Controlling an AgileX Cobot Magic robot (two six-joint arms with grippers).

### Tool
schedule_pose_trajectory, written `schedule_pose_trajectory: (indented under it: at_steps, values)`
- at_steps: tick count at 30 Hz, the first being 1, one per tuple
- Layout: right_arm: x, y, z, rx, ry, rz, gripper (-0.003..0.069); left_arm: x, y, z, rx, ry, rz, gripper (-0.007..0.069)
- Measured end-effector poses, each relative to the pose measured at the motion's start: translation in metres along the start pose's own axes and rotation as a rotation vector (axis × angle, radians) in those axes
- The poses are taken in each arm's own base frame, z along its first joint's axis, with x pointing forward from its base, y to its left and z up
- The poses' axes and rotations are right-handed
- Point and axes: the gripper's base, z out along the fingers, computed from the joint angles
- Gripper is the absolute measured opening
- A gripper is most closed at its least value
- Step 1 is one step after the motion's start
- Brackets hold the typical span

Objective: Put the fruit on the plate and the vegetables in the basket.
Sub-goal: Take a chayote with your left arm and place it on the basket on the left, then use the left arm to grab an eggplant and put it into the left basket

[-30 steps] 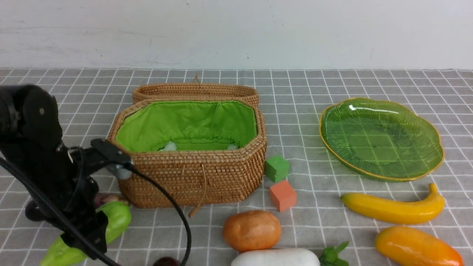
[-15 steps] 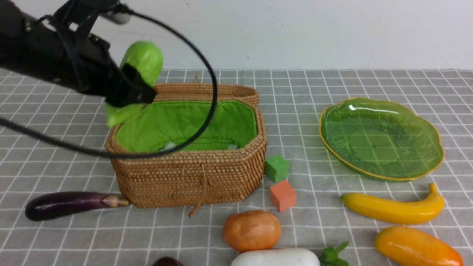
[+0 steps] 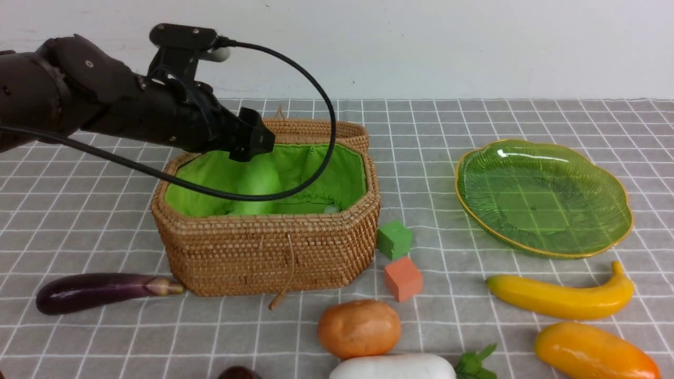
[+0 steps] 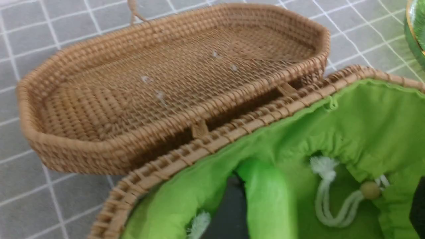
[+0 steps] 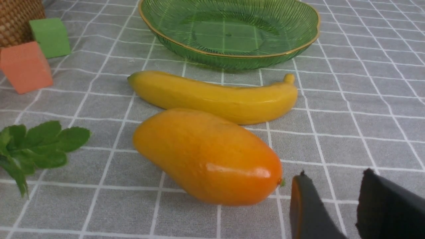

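my left claw [image 3: 255, 141] hangs over the brown woven rattan basket [image 3: 274, 252], jaws apart, with the green ridged gourd [image 4: 265, 196] inside it, below them. one of four vegetables is in; the ribbed green glass plate [image 3: 542, 200] holds nothing. outside lie the dark-purple eggplant [image 3: 100, 291], orange-brown potato [image 3: 359, 327], white radish [image 3: 392, 367], yellow banana [image 3: 561, 297], orange mango-like fruit [image 3: 592, 350] and dark mangosteen [image 3: 239, 373]. my right claw [image 5: 333, 186] waits parted and empty beside the mango-like fruit, with only the banana between it and the plate's rim

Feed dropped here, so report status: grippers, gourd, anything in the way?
Left gripper open above basket. Gourd inside basket. Right gripper open, empty, near mango. Cable loops above basket.
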Motion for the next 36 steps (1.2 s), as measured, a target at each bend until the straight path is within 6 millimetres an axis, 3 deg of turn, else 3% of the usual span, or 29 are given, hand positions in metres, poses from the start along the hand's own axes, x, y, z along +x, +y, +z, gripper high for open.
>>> schedule_pose_trajectory:
  at_steps: [7, 10, 13, 15, 19, 21, 24, 27, 34, 36]
  values:
    - [0.000, 0.000, 0.000, 0.000, 0.000, 0.000, 0.0242, 0.004, -0.002, -0.009, 0.012, 0.078, 0.112, 0.0633]
    - [0.000, 0.000, 0.000, 0.000, 0.000, 0.000, 0.0242, 0.003, -0.004, -0.028, -0.002, 0.136, 0.247, 0.0603]
    - [0.000, 0.000, 0.000, 0.000, 0.000, 0.000, 0.0242, 0.006, -0.003, -0.064, -0.056, 0.287, 0.448, 0.0558]
    - [0.000, 0.000, 0.000, 0.000, 0.000, 0.000, 0.0242, 0.010, 0.003, -0.077, -0.107, 0.377, 0.512, 0.0541]
    - [0.000, 0.000, 0.000, 0.000, 0.000, 0.000, 0.0242, 0.029, 0.039, -0.095, -0.233, 0.617, 0.490, 0.0514]
    - [0.000, 0.000, 0.000, 0.000, 0.000, 0.000, 0.0242, 0.036, 0.052, -0.096, -0.256, 0.645, 0.463, 0.0511]
    - [0.000, 0.000, 0.000, 0.000, 0.000, 0.000, 0.0242, 0.056, 0.090, -0.090, -0.300, 0.668, 0.357, 0.0510]
    - [0.000, 0.000, 0.000, 0.000, 0.000, 0.000, 0.0242, 0.066, 0.104, -0.081, -0.285, 0.672, 0.299, 0.0510]
    - [0.000, 0.000, 0.000, 0.000, 0.000, 0.000, 0.0242, 0.097, 0.111, -0.032, -0.077, 0.719, 0.285, 0.0510]
    - [0.000, 0.000, 0.000, 0.000, 0.000, 0.000, 0.0242, 0.102, 0.113, -0.027, -0.058, 0.734, 0.297, 0.0510]
